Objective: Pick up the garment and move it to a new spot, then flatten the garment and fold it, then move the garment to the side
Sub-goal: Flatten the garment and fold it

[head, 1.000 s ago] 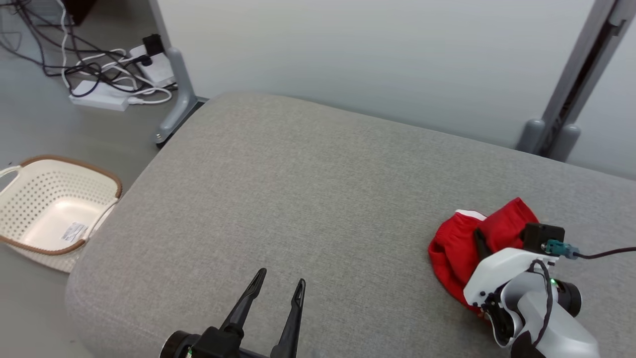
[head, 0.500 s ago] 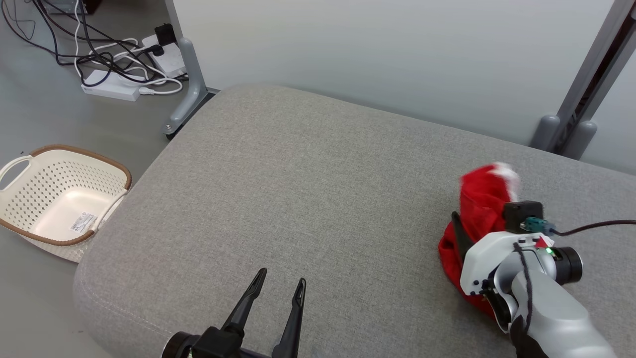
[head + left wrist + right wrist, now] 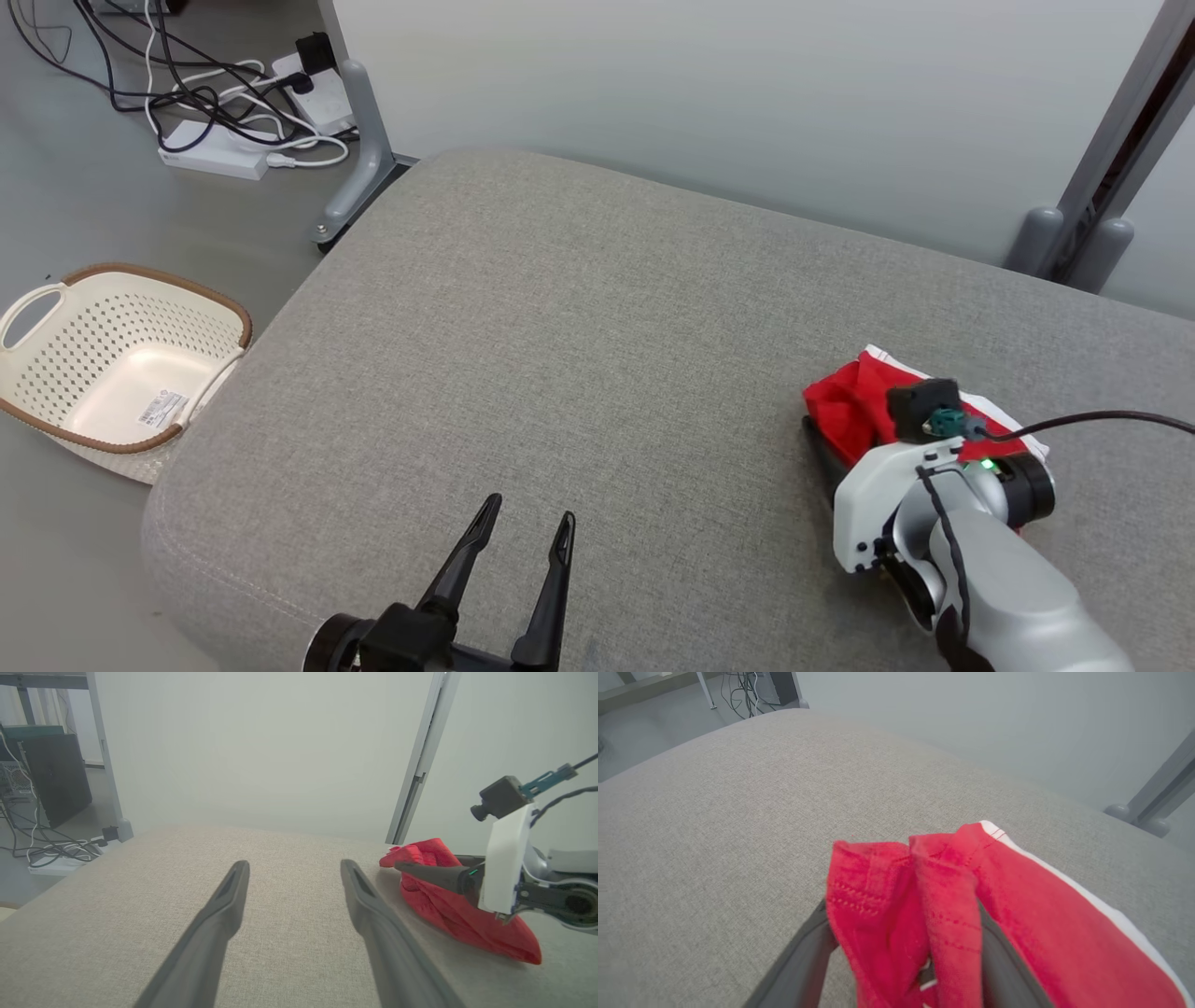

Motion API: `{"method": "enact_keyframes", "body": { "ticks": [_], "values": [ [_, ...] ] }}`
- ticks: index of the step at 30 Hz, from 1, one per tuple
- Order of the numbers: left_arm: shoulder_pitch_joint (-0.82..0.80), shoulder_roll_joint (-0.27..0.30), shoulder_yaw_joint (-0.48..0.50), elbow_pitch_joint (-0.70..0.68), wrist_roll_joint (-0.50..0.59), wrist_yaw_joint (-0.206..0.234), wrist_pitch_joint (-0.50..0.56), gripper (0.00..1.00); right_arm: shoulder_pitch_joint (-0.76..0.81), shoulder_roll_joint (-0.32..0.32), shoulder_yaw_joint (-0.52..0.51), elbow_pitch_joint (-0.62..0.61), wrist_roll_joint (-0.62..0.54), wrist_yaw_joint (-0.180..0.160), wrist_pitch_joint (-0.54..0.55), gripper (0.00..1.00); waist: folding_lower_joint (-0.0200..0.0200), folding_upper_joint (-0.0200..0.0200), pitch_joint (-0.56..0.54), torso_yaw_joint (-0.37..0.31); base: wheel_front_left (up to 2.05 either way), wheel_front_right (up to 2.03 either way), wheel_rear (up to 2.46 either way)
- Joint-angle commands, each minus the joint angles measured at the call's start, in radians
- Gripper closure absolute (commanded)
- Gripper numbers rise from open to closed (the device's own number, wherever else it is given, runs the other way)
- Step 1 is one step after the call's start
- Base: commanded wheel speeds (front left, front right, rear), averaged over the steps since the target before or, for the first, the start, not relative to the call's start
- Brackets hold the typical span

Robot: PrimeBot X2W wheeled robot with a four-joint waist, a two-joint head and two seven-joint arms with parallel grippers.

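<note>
Grey upholstered cushion (image 3: 560, 355) fills the scene before us, with a pale wall (image 3: 700, 93) behind it. Off the left edge, down on the floor, we spot a cream perforated basket (image 3: 112, 373). Further back a tangle of cables and power strips (image 3: 233, 131) lies beside a grey post (image 3: 359, 140).

Over on the right side of the cushion we have the garment (image 3: 845, 411), red with a white trim, bunched in a loose heap that rests on the fabric. The right gripper (image 3: 901, 914) is right in it. From its wrist camera we see its two dark fingers (image 3: 803, 956) spread wide, with folds of red cloth lying between them and draped over the right-hand one. The jaws stand well apart and nothing is pinched. From the left wrist we catch one of those fingers stretched across the top of the heap.

The left gripper (image 3: 529, 509) hangs low at the near edge of the cushion, well apart from the garment. Its fingers are parted and empty, with bare grey fabric showing between them.
</note>
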Motion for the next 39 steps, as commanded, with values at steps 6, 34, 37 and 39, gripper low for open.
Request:
{"method": "enact_keyframes", "body": {
  "ticks": [6, 34, 37, 39],
  "values": [
    [-0.009, 0.004, 0.005, 0.008, 0.003, 0.0, -0.004, 0.0, 0.055, -0.006, 0.062, -0.069, 0.038, 0.0, 0.041, 0.0, 0.0, 0.0, -0.009, -0.007, 0.0, 0.0, 0.0],
    [0.032, 0.004, 0.126, -0.035, 0.052, -0.004, -0.004, 0.0, 0.051, -0.039, 0.011, -0.303, 0.241, 0.0, -0.064, 0.0, 0.0, 0.0, -0.127, -0.241, 0.0, 0.0, 0.0],
    [0.029, 0.004, 0.14, -0.049, 0.052, -0.005, -0.004, 0.0, 0.101, -0.054, -0.091, -0.34, 0.166, 0.0, -0.079, 0.0, 0.0, 0.0, -0.128, -0.257, 0.0, 0.0, 0.0],
    [0.03, 0.004, 0.147, -0.058, 0.052, -0.005, -0.004, 0.0, 0.141, -0.069, -0.155, -0.379, 0.105, 0.0, -0.083, 0.0, 0.0, 0.0, -0.129, -0.266, 0.0, 0.0, 0.0]
  ]
}}
